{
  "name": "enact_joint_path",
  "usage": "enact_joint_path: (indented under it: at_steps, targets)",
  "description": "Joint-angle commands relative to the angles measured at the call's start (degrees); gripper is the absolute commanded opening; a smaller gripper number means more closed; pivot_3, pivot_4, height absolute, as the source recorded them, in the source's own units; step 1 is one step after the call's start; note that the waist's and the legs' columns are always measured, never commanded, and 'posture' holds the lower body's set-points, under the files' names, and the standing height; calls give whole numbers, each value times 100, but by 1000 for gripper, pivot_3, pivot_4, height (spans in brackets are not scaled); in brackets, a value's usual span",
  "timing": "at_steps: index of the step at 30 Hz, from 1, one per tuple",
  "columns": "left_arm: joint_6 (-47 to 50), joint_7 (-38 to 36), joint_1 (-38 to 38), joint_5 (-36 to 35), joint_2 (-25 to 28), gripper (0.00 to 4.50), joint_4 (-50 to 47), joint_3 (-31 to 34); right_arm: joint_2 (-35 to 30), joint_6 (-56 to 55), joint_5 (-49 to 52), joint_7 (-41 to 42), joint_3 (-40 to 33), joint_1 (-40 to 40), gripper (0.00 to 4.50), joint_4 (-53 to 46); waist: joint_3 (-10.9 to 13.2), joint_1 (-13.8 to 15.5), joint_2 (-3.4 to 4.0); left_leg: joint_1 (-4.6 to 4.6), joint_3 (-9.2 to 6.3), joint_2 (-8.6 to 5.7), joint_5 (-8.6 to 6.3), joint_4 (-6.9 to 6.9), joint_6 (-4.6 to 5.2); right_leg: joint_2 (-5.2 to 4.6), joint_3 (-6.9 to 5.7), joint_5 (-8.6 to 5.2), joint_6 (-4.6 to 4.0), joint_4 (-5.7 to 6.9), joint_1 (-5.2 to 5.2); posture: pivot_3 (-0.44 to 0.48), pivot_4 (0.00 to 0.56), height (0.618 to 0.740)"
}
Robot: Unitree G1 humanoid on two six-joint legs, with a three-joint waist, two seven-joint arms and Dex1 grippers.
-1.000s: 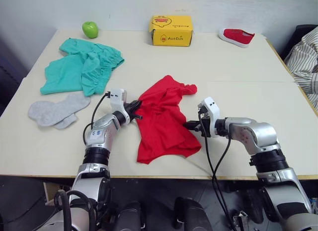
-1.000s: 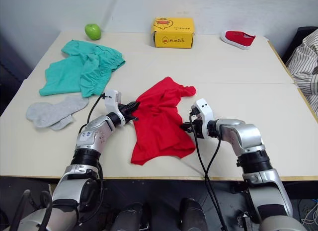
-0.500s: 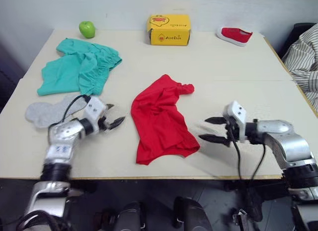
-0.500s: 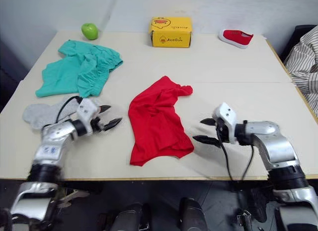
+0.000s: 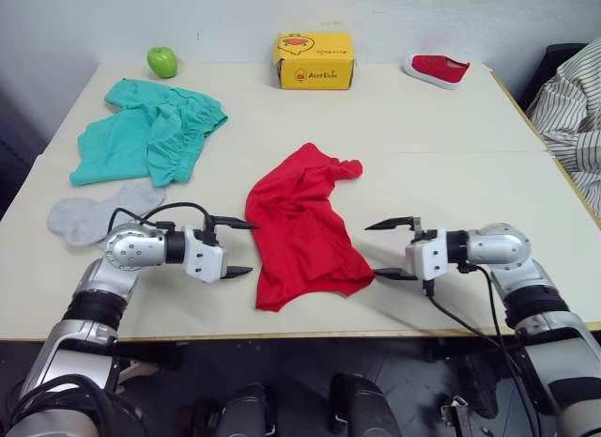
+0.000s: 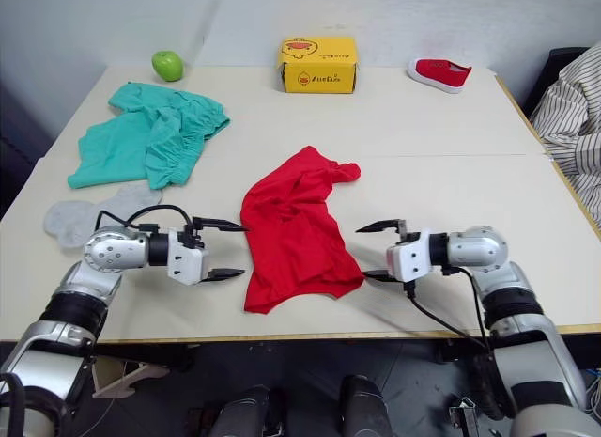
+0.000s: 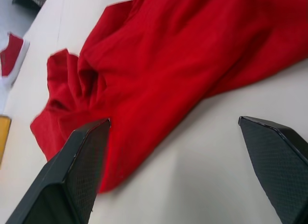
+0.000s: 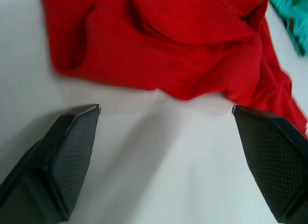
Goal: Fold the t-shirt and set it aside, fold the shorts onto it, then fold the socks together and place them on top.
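Now the t-shirt (image 5: 300, 226) lies between both spread tools.

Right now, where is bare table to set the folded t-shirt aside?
Bare: the far right half of the table, between the yellow box, red shoe and t-shirt. Crowded: the left, with shorts and socks.

**Robot arms**

Silver-grey metal forearms with black ribbed joint rings; white wrist blocks behind each gripper; left gripper (image 5: 231, 247) and right gripper (image 5: 394, 249) carry pointed, textured black fingers; black cables loop from both wrists.
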Motion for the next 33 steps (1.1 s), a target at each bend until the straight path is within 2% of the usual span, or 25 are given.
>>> enact_joint_path:
  at_steps: [1, 7, 11, 12, 14, 24, 25, 27, 28, 33]
  targets:
    - [-415, 120, -139, 333, -207, 4473, 324, -359, 283, -522, -453, -316, 311, -146, 4500, 289, 0, 0, 0, 1, 1, 0, 0, 1, 0, 0, 0, 0, 0, 2, 0, 0, 150, 740]
    - [-566, 570, -580, 783, -458, 4473, 901, -577, 509, -538, -1193, -1070, 586, -415, 4500, 618, -5, 3, 2, 12, 2, 0, -3, 9, 6, -1, 8, 0, 0, 13, 9, 0, 150, 740]
    - [-615, 835, -840, 1103, -597, 4473, 1267, -754, 569, -431, -1418, -1312, 747, -544, 4500, 768, -12, 2, 6, 92, 0, 6, -19, 2, 13, -3, 9, -1, -2, -13, 90, 0, 150, 740]
    - [-631, 816, -879, 1095, -640, 4063, 1322, -804, 572, -402, -1374, -1267, 779, -545, 4103, 775, -15, 2, 8, 94, -1, 6, -25, 2, 13, -6, 11, -1, -2, -19, 89, 0, 150, 740]
    - [-693, 772, -940, 1081, -705, 3581, 1427, -897, 561, -360, -1347, -1210, 837, -547, 3598, 775, -18, 2, 13, 93, 0, 6, -27, 2, 12, -10, 13, -1, -2, -15, 86, 0, 150, 740]
    - [-905, 463, -1256, 1089, -1087, 175, 1942, -1312, 307, 476, -785, -814, 737, -204, 17, 22, -24, 24, 24, 83, 0, 1, -33, 10, 24, -18, 10, -1, -2, 7, 82, 0, 150, 740]
    - [-787, 364, -1279, 1010, -1129, 18, 1988, -1292, 256, 648, -722, -774, 704, -112, 0, -151, -28, 26, 36, 83, 1, 0, -35, 9, 25, -18, 11, -1, -2, 4, 82, 0, 150, 740]
    - [-695, 140, -1275, 784, -1172, 18, 1979, -1253, 119, 1036, -528, -627, 654, 144, 0, -590, -33, 43, 53, 81, 1, -3, -39, 10, 30, -21, 10, -1, -2, 2, 83, 0, 150, 740]
    - [-533, -220, -1195, 451, -1199, 18, 1861, -1212, 25, 1308, -404, -550, 614, 305, 0, -896, -33, 46, 54, 81, 0, -5, -41, 10, 33, -22, 10, -1, -2, 2, 82, 0, 150, 740]
    - [452, -1471, -456, -1140, -1006, 18, 312, -1039, -668, 2995, 108, -276, 328, 1184, 0, -2799, -30, 24, 65, 64, 0, -1, -68, 15, 40, -21, 7, -1, -1, -20, 74, 0, 150, 740]
